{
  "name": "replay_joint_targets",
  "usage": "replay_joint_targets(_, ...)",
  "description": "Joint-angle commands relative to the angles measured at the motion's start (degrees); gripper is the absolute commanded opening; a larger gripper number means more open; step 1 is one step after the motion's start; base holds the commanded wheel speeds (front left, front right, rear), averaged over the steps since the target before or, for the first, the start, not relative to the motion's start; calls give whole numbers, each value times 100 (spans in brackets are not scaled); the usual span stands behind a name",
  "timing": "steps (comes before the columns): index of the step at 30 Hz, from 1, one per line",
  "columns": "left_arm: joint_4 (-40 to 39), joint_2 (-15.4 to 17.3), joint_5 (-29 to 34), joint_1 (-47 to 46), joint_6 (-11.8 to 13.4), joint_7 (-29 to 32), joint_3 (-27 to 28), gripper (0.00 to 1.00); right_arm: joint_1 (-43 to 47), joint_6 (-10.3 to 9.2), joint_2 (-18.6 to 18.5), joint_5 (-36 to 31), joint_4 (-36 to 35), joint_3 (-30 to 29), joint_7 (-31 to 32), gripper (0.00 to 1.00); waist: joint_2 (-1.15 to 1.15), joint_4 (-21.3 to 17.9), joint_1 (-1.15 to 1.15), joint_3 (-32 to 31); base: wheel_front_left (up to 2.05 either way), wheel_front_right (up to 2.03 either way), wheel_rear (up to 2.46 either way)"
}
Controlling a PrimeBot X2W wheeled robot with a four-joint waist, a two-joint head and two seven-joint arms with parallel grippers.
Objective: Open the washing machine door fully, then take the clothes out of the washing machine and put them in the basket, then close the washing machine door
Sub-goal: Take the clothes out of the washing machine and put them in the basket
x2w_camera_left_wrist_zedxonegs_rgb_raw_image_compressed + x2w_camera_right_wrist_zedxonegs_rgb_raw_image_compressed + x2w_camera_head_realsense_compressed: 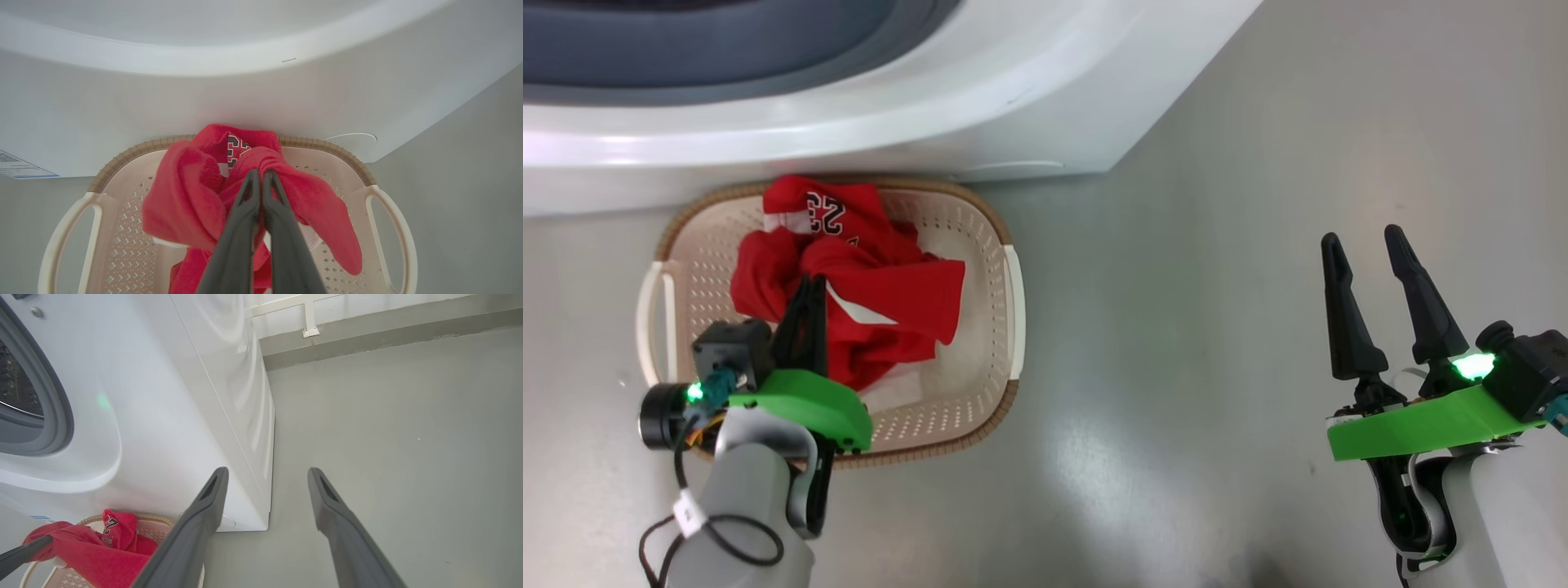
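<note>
Two grippers [807, 282] [1362, 234], one basket [980, 269], one washing machine [931, 106].

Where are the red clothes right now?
At the head view's left, the clothes hang from the shut left gripper into the basket, which sits in front of the washing machine.

Red clothes [882, 282] with black-and-white print, perhaps numerals; cream perforated basket [982, 269], brown rim.

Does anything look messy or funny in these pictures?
Only a little. The clothes sit in a crumpled heap in the basket, pinched by the shut left gripper, and one red fold pokes up across the basket's back rim beside the washing machine. Nothing looks spilled or broken.
</note>
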Motion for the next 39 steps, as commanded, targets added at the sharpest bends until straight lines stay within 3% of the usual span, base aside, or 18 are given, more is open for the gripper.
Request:
replay_joint_targets(1, 42, 138, 93, -39, -27, -29, 146, 0, -4, 43, -9, 2, -142, 126, -36, 100, 0, -58, 0, 190, 0, 0, 0)
replay_joint_targets(13, 1164, 147, 300, -753, -107, -29, 312, 0, -232, 43, 22, -2, -227, 105, -36, 100, 0, -160, 0, 746, 0, 0, 0)
replay_joint_targets(24, 1806, 159, 288, -1130, -176, -29, 548, 0, -301, 43, 37, -14, -237, 95, -36, 100, 0, -191, 0, 888, 0, 0, 0)
replay_joint_targets(27, 1770, 157, 299, -1131, -169, -29, 593, 43, -294, 43, 39, -27, -218, 88, -36, 100, 0, -176, 0, 838, 0, 0, 0)
replay_joint_targets(30, 1708, 153, 313, -1055, -159, -29, 622, 93, -281, 43, 40, -36, -189, 101, -36, 100, 0, -151, 0, 728, 0, 0, 0)
replay_joint_targets(31, 1684, 151, 313, -1020, -159, -29, 632, 93, -275, 43, 40, -37, -177, 109, -36, 100, 0, -143, 0, 679, 0, 0, 0)
replay_joint_targets(32, 1649, 150, 310, -984, -160, -29, 642, 100, -268, 43, 40, -38, -165, 118, -36, 100, 0, -135, 0, 632, 0, 0, 0)
replay_joint_targets(39, 1285, 141, 289, -632, -197, -29, 710, 100, -153, 43, -3, -46, -89, 163, -36, 100, 0, -51, 0, 172, 0, 0, 0)
